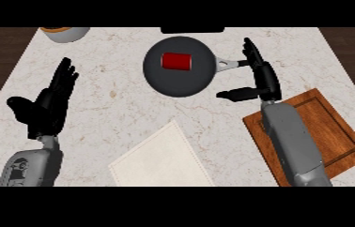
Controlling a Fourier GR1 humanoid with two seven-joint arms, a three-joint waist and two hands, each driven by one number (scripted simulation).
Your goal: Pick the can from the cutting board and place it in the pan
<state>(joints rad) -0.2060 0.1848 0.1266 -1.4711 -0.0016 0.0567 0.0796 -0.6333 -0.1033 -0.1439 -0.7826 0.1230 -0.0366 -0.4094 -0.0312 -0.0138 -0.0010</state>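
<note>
A red can (pixel 177 61) lies inside the dark grey pan (pixel 161 80) at the counter's upper middle. The pan's grey handle (pixel 227 64) points right. My right hand (pixel 262 76) is open just right of the pan, fingers straight and pointing away, thumb stretched toward the pan, and it holds nothing. The wooden cutting board (pixel 326 127) sits at the right under my right forearm, with nothing visible on it. My left hand (pixel 50 104) rests open at the left, fingers up.
A beige cloth (pixel 161 158) lies at the lower middle of the marble counter (pixel 111 94). A bowl (pixel 65 33) stands at the top left edge. A black object (pixel 193 30) sits at the back edge behind the pan.
</note>
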